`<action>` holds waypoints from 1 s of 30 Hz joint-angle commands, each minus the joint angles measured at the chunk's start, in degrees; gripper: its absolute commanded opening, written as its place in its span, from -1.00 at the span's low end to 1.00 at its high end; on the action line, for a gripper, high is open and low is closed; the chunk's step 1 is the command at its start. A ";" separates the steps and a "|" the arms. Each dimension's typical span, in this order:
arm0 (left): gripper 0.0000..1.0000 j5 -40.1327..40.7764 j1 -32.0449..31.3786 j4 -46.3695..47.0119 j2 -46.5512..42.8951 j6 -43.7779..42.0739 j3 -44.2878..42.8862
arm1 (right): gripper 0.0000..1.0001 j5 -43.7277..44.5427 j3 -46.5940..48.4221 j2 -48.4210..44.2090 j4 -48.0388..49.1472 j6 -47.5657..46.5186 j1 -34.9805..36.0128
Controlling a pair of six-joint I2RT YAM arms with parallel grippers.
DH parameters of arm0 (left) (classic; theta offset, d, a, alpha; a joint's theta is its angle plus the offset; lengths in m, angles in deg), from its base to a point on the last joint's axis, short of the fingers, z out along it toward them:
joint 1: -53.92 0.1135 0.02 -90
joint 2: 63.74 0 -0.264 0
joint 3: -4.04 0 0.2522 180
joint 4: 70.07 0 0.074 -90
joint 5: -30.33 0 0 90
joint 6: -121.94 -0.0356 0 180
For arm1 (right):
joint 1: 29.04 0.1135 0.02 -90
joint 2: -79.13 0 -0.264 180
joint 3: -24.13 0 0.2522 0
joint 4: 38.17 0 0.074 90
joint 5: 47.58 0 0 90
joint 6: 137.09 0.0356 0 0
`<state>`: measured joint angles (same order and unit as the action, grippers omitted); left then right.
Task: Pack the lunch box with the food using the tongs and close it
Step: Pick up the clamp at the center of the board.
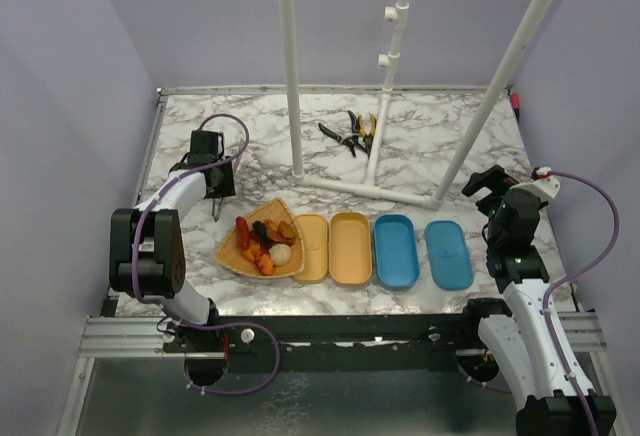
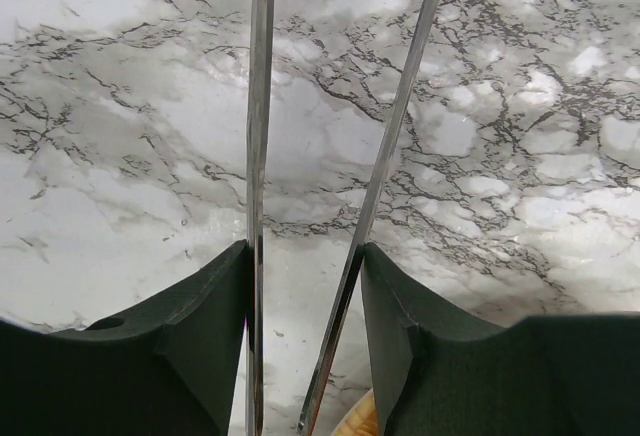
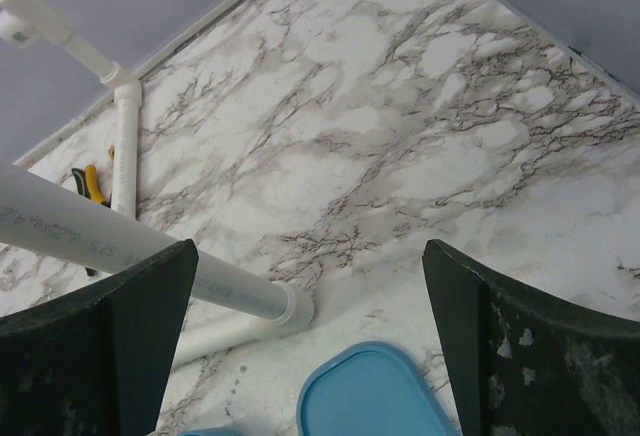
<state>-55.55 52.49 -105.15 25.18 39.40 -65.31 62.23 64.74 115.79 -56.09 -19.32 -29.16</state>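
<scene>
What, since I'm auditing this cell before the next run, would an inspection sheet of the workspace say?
Surface: marble table.
Job's things: food on a wooden plate; tongs in the left gripper; yellow lunch box and blue lunch box open, unfilled.
Clutter: pliers at the far side.
Grippers: left gripper part open around the tongs; right gripper open, holding nothing.
Cables: purple cable looping off each arm.
Surroundings: white pipe frame standing on the table; plain walls.

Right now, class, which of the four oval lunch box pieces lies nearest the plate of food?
The leftmost tan piece: it lies right beside the wooden plate; the other three sit farther right.
</scene>
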 commanded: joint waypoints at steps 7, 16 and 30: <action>-0.04 -0.62 -0.14 -6.18 -6.75 0.95 -2.36 | 1.00 0.28 1.71 0.82 0.30 -1.16 -0.14; -0.04 -0.60 -0.15 -11.39 -10.48 2.09 -7.32 | 1.00 -0.30 1.63 1.04 0.56 -0.96 -0.14; -0.08 0.18 -2.60 -29.50 -14.06 1.59 -17.77 | 1.00 -0.99 1.57 0.78 0.82 -0.79 -0.14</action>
<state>-55.55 52.08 -124.72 13.21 40.89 -78.88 62.21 64.81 116.62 -56.09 -19.72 -29.16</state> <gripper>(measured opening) 0.464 0.998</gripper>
